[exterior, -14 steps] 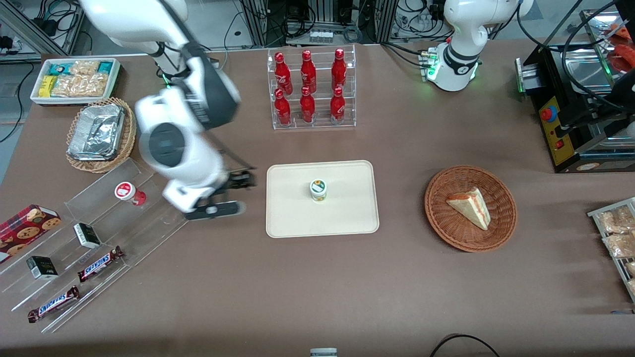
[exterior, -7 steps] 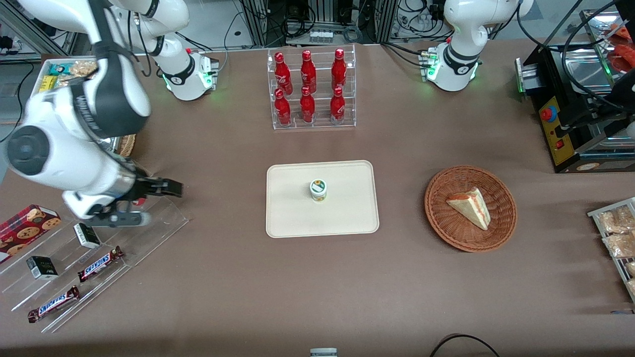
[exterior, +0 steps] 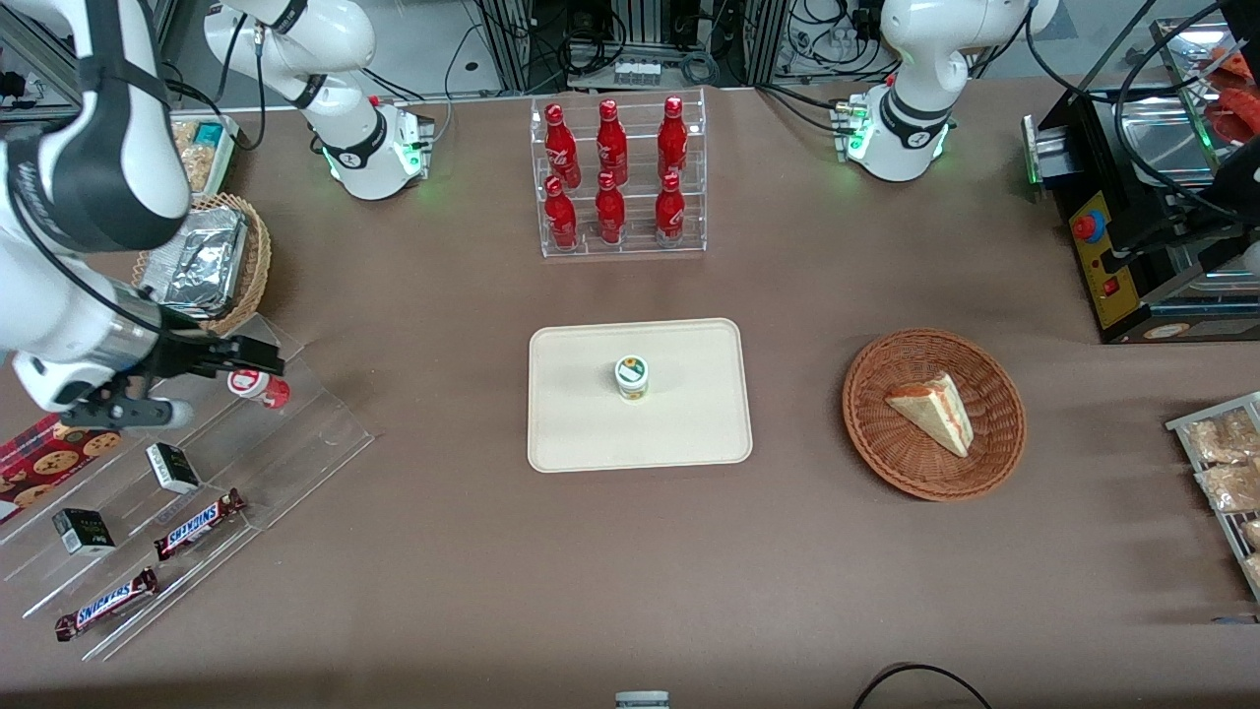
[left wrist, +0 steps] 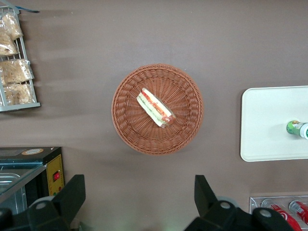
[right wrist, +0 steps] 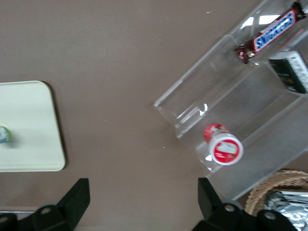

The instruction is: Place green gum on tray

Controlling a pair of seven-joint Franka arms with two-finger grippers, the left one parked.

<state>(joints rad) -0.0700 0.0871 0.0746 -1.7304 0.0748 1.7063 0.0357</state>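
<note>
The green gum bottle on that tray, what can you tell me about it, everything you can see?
The green gum is a small round bottle with a white lid carrying a green-and-yellow label and a green-yellow body, plastic by the look of it. It stands upright, lid closed, near the middle of the cream tray, resting only on the tray's floor. Nothing else touches it. The gripper is open and far off, toward the working arm's end of the table.
</note>
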